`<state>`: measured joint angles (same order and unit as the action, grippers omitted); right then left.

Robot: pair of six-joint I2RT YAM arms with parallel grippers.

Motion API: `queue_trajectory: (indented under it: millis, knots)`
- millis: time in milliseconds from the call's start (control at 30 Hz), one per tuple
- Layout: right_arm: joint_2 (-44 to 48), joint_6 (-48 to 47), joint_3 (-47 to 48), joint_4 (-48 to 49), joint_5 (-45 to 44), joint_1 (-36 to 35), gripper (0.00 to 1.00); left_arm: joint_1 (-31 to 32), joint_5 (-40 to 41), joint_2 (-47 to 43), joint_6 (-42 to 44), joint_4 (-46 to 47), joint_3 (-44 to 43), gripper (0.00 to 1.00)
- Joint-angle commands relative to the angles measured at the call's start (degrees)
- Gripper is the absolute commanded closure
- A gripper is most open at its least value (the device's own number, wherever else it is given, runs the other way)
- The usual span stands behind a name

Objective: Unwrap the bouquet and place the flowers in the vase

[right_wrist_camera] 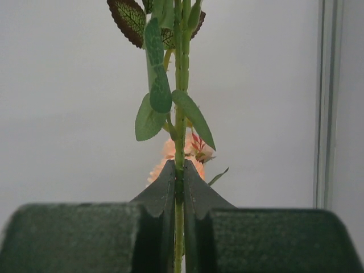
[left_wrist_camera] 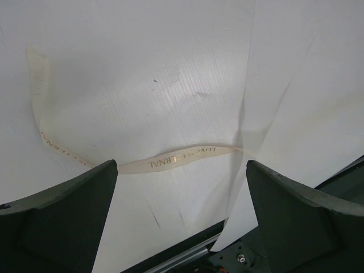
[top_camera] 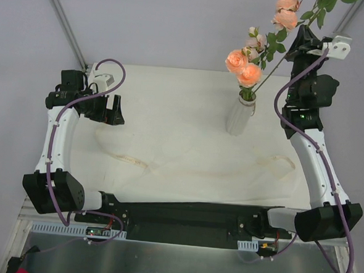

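The bouquet is undone: its white wrapping paper (top_camera: 188, 143) lies flat on the table, with the cream ribbon (top_camera: 126, 158) loose across it. The whitish vase (top_camera: 239, 117) stands at the back right and holds peach roses (top_camera: 243, 66) with green leaves. My right gripper (top_camera: 293, 49) is raised beside the vase and shut on one more flower's green stem (right_wrist_camera: 180, 114); its lower end slants down to the vase mouth and its blooms (top_camera: 286, 12) are above. My left gripper (top_camera: 111, 112) hangs open over the paper (left_wrist_camera: 142, 85) and ribbon (left_wrist_camera: 170, 160), with nothing between its fingers.
A second stretch of ribbon (top_camera: 279, 161) lies near the right arm. The black base rail (top_camera: 183, 214) runs along the table's near edge. Metal frame posts (top_camera: 64, 21) rise at the back corners.
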<state>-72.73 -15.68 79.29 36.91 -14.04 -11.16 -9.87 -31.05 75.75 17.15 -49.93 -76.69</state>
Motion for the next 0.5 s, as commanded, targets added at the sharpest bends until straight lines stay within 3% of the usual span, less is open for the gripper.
queue_trajectory:
  millis: [0, 367, 400, 467]
  knots:
    - [-0.13, -1.01, -2.02, 4.23, 1.47, 0.17, 0.99, -0.42, -0.68, -0.95, -0.18, 0.01, -1.8, 0.04]
    - [1.89, 0.74, -6.86, -2.35, 3.85, -1.31, 0.98, -0.5, -0.94, -2.09, -0.36, -0.52, -2.33, 0.04]
    - [2.5, 1.0, -6.95, -3.84, 2.89, -2.11, 0.85, -0.5, -0.86, -2.27, -0.27, -0.43, -2.15, 0.04]
    - [3.2, 1.97, -7.04, -8.33, 0.87, -4.21, 0.71, -0.5, -0.86, -2.79, -0.01, -0.69, -1.72, 0.03]
